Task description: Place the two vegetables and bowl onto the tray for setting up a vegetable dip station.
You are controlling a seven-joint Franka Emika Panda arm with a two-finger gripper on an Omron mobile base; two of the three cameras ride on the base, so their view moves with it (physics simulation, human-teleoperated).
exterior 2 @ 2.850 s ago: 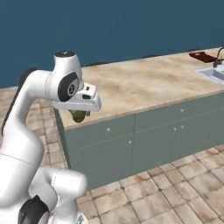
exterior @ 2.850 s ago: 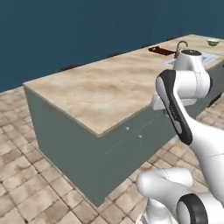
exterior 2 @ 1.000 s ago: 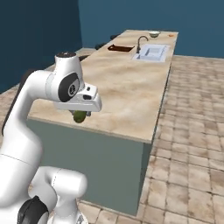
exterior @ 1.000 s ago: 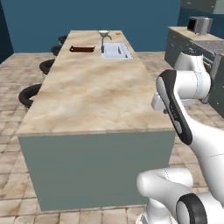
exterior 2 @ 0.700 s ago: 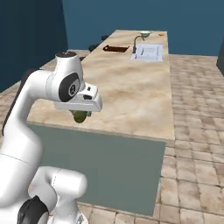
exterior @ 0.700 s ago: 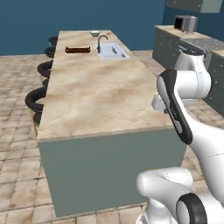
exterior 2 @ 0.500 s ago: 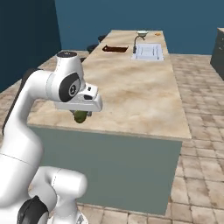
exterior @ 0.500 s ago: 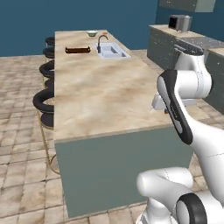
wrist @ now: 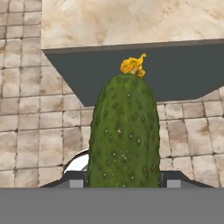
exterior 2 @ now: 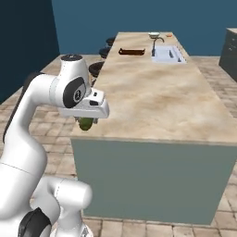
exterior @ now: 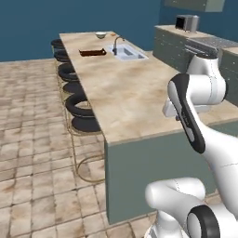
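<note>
My gripper (exterior 2: 86, 125) is shut on the dark green cucumber (wrist: 124, 131), which lies level between the fingertips with a yellow blossom end pointing forward. It hangs in the air just off the near left corner of the island counter (exterior 2: 152, 97). The reddish-brown tray (exterior 2: 131, 51) lies far down the counter, left of the sink (exterior 2: 165, 54). Beyond it, at the far end, sits the pale bowl (exterior 2: 154, 34) with a small orange carrot (exterior 2: 169, 34) beside it. The tray (exterior: 93, 52) and bowl (exterior: 101, 35) also show in the left base view.
Black bar stools (exterior: 81, 104) line the counter's left side. A faucet (exterior: 115, 44) rises by the sink (exterior: 129, 52). More cabinets with a microwave (exterior: 186, 22) stand at the back right. Tiled floor (wrist: 39, 131) lies below the gripper.
The whole scene has swung as the base drove round the counter's near end. The arm keeps its pose and the cucumber stays in the gripper.
</note>
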